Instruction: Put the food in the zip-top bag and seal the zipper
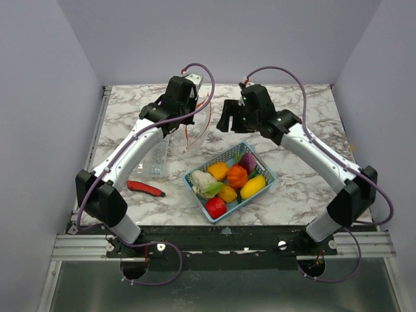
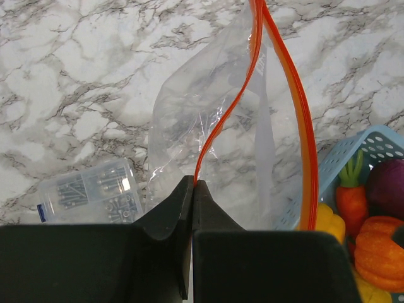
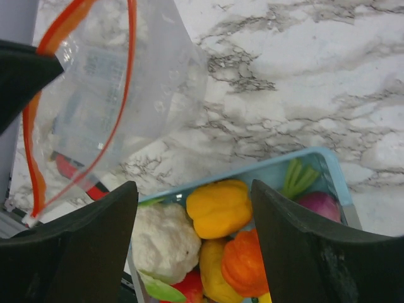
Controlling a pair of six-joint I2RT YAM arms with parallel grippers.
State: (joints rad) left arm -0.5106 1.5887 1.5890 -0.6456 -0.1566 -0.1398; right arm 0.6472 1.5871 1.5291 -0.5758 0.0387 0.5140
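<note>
Right gripper (image 3: 192, 189) hangs spread and empty just past the blue basket (image 3: 333, 173), where all the food (image 3: 218, 207) lies. Beyond it, the left gripper (image 2: 192, 184) is clamped on one lip of the zipper (image 2: 299, 120), dangling the zip-top bag (image 2: 183, 107). Held by one lip only, the limp mouth may sag shut, and food could bounce off.

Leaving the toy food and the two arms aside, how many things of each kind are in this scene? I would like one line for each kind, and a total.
zip-top bag: 1
blue basket: 1
clear box of small metal parts: 1
red-handled tool: 1
Total: 4
</note>
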